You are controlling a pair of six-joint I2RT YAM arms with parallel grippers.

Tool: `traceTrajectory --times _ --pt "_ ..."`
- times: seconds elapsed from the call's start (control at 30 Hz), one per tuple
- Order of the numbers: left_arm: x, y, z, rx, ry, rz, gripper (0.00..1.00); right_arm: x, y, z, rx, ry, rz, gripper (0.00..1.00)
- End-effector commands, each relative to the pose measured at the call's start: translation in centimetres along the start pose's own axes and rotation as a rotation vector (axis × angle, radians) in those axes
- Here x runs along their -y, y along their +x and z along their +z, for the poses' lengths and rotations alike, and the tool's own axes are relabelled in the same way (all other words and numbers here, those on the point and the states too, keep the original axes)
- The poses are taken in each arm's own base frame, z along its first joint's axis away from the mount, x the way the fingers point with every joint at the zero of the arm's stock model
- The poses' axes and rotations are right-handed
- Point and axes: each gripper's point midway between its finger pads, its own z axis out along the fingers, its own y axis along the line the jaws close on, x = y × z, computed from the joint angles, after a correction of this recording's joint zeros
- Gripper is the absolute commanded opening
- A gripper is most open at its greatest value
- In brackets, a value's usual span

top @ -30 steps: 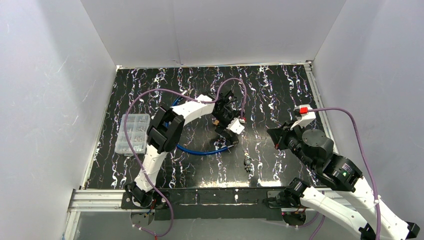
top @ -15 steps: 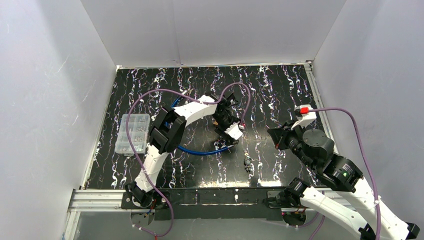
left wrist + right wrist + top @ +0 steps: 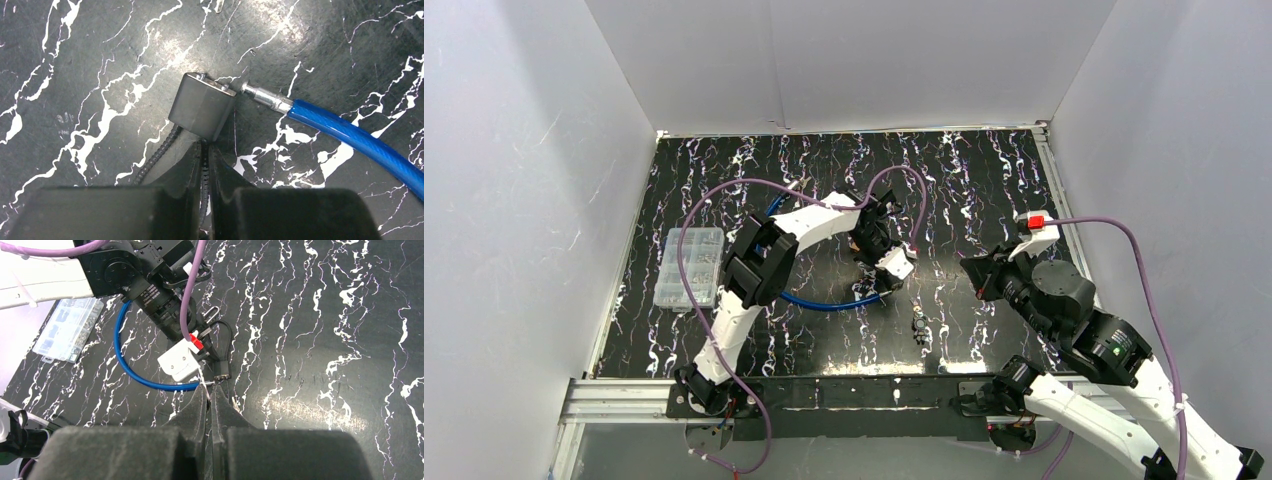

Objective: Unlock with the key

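The lock (image 3: 202, 105) is a small dark grey block on the black marbled table. It also shows in the right wrist view, lock (image 3: 222, 371). A black ribbed cable (image 3: 155, 155) loops out of it. My left gripper (image 3: 205, 146) is shut on one strand of that cable, just behind the block. The blue cable (image 3: 350, 135) ends in a metal ferrule (image 3: 265, 97) beside the lock. A small dark thing with a ring, apparently the key (image 3: 919, 325), lies on the table near the front. My right gripper (image 3: 209, 391) is shut and hovers apart from the lock, to its right.
The blue cable (image 3: 819, 302) curves in a wide loop under the left arm. A clear plastic parts box (image 3: 689, 267) sits at the table's left side. White walls enclose the table on three sides. A purple wire arcs over the left wrist.
My left gripper's jaws have closed on the lock's black cable, and that wrist has shifted slightly. The right arm has barely moved.
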Motion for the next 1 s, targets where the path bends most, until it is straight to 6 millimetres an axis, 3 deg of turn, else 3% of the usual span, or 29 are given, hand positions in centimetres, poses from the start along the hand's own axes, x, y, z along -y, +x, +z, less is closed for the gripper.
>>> traceTrajectory --times 0.0,0.23,0.37,0.53,0.63,0.8,0.97 --pt "0.0 -1.2 -1.6 -0.027 -0.061 -0.08 0.01 -0.3 -1.9 -0.7 0.062 -0.008 0.041 0.01" --pt "1.3 -0.8 -2.0 -0.064 -0.067 -0.165 0.0 -0.4 -2.3 -1.2 0.074 -0.02 0.056 0.01" --pt "-1.8 -2.2 -4.6 -0.063 -0.222 -0.169 0.0 -0.6 -2.4 -1.2 0.069 -0.028 0.057 0.01" --pt "-6.4 -5.9 -10.3 -0.017 -0.484 -0.149 0.0 -1.4 -3.2 -0.9 0.075 -0.048 0.065 0.01" --pt "-7.5 -8.1 -13.8 0.011 -0.625 -0.126 0.0 -2.0 -3.8 -0.9 0.081 -0.062 0.074 0.01" --pt "-7.6 -11.6 -21.0 0.02 -0.884 -0.031 0.0 -3.2 -5.8 -1.4 0.119 -0.112 0.076 0.01" --pt "-5.2 -14.9 -28.1 0.008 -1.132 0.082 0.0 -6.0 -7.7 -1.8 0.125 -0.224 0.076 0.01"
